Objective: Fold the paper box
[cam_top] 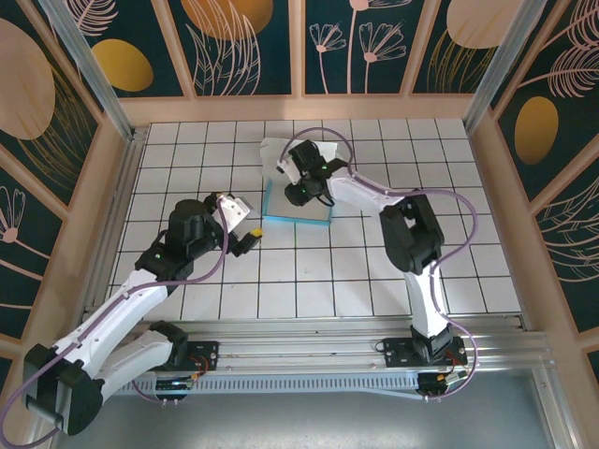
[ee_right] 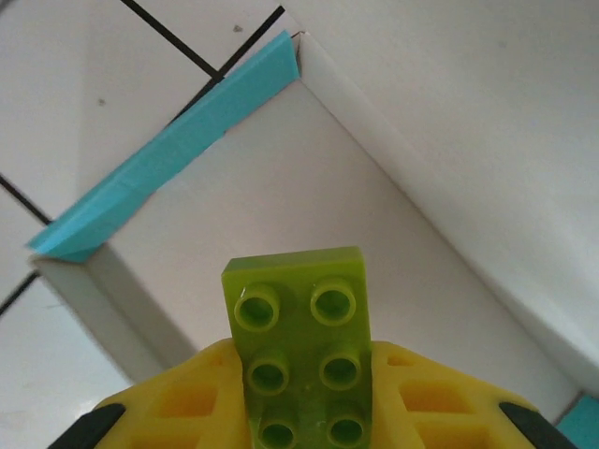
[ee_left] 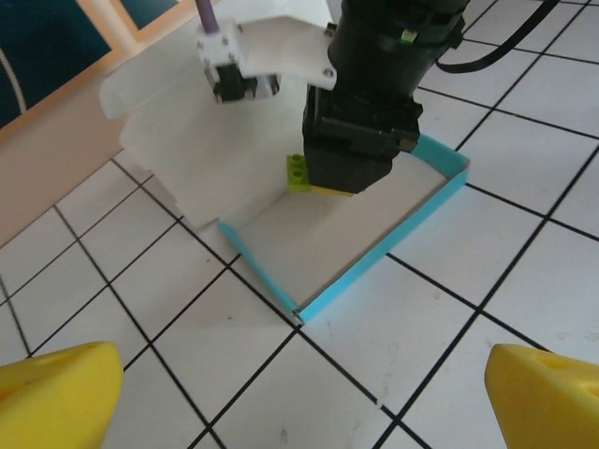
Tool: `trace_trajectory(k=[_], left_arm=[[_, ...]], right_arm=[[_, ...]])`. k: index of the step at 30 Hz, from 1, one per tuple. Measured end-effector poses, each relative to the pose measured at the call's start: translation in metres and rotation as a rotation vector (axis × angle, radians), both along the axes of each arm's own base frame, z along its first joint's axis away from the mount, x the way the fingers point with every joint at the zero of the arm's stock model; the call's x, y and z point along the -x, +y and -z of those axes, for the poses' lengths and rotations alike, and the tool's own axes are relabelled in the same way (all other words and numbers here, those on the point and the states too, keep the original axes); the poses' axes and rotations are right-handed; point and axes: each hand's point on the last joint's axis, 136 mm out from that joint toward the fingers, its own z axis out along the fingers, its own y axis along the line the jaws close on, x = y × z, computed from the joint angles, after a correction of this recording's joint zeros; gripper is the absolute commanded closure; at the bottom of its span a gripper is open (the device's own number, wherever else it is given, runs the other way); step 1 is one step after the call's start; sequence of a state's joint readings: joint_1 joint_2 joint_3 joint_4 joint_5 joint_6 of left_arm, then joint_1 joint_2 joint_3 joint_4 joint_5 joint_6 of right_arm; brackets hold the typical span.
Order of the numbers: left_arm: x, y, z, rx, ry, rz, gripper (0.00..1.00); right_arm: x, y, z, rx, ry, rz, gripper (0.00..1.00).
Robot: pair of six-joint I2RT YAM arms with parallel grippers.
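In the top view's upper centre, my right tool grips a green brick down inside the half-folded box, held above its floor, while my left tool hovers fully open, empty, lower left of it.

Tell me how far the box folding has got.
Partly done: the paper box has teal walls standing on several sides. In hand: the right gripper holds a green brick inside it, while the left gripper hangs open nearby. Left to do: the white flap is not yet folded in.
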State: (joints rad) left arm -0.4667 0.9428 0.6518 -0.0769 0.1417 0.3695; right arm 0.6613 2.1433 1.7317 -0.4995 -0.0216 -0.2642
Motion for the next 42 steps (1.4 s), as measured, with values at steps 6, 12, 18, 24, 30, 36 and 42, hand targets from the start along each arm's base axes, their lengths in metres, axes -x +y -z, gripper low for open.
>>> trace_trajectory(k=[6,12,18,24,30,36,42], left_arm=[[-0.010,0.014,0.000,-0.037,-0.022,-0.089,0.01],[-0.012,0.019,0.001,-0.050,-0.028,-0.117,0.01],[-0.014,0.022,0.001,-0.058,-0.032,-0.136,0.01],[-0.015,0.022,0.000,-0.056,-0.037,-0.136,0.01],[-0.018,0.022,-0.002,-0.011,-0.032,-0.169,0.01],[-0.039,0.046,-0.021,0.221,-0.001,-0.348,0.01],[-0.089,0.049,-0.059,0.397,0.066,-0.395,0.01]], right_arm=[[-0.022,0.013,0.012,0.105,-0.038,-0.119,0.71],[-0.029,0.018,0.041,0.164,-0.010,-0.176,0.69],[-0.020,0.011,0.052,0.213,0.017,-0.230,0.64],[-0.003,-0.004,0.053,0.257,0.031,-0.283,0.37],[-0.001,-0.003,0.015,0.187,-0.033,-0.250,0.35],[0.006,-0.021,-0.079,-0.110,-0.142,-0.055,0.27],[-0.020,-0.113,-0.164,-0.537,-0.182,0.316,0.01]])
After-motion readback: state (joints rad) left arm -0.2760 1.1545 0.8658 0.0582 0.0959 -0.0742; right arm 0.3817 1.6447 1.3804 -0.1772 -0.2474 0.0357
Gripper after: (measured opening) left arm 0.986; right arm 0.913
